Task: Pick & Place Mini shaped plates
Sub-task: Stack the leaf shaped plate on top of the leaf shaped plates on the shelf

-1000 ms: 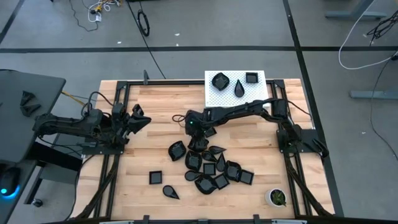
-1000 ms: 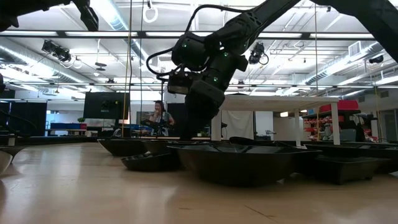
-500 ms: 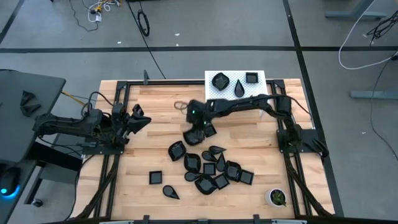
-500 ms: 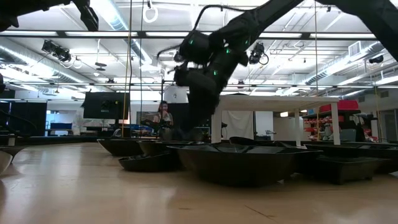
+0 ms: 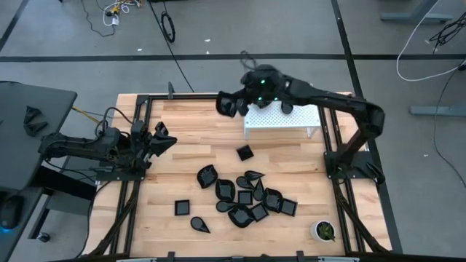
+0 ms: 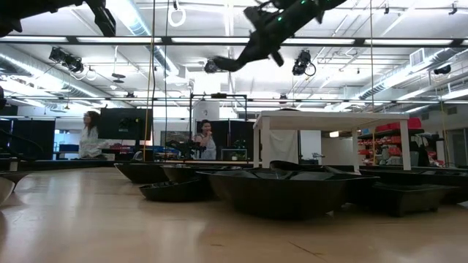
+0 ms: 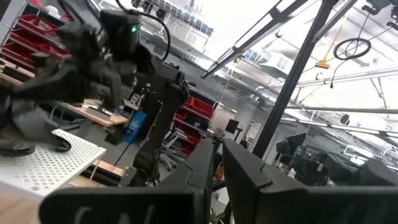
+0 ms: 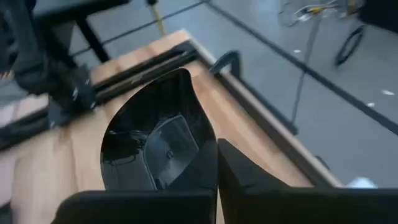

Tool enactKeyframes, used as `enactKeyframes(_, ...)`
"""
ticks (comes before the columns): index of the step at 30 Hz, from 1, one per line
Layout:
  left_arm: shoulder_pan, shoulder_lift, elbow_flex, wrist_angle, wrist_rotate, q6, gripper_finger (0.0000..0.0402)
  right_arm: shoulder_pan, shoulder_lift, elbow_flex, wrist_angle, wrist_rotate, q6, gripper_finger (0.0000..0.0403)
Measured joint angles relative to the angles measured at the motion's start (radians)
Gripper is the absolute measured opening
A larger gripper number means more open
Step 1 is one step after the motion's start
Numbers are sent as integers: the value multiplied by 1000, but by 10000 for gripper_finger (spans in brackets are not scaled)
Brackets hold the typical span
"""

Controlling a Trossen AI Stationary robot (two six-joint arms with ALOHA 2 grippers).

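Mini shaped plates point(image 5: 247, 198) lie in a loose pile of glossy black dishes on the near middle of the wooden table, with one square plate point(image 5: 245, 153) apart on the far side. In the low view the pile point(image 6: 285, 191) fills the foreground. My right gripper point(image 5: 233, 104) hangs high over the table's far edge, left of the white platform, shut on a black rounded plate point(image 8: 155, 144) point(image 5: 225, 105). The low view shows that gripper point(image 6: 235, 61) up near the ceiling line. My left gripper point(image 5: 162, 138) waits at the left edge, slightly open and holding nothing.
A white perforated platform point(image 5: 280, 120) stands at the far middle, its top partly hidden by my right arm. A small white cup with green contents point(image 5: 323, 231) sits at the near right corner. Black frame rails point(image 5: 138, 182) run along both sides. People stand in the room behind.
My right gripper shut on a plate at the pile, then lifted it high and carried it toward the far edge, left of the white platform. The left arm stayed still.
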Motion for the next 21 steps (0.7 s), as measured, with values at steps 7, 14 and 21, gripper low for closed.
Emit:
enactKeyframes(7, 0, 0, 0, 0, 0, 0, 42, -48, -85, 0, -142, 105, 43, 2)
enactKeyframes(14, 0, 0, 0, 0, 0, 0, 42, -114, -105, -44, -278, 250, 129, 2)
enactKeyframes(21, 0, 0, 0, -1, 0, 0, 42, -170, -200, -266, -137, 288, 253, 2)
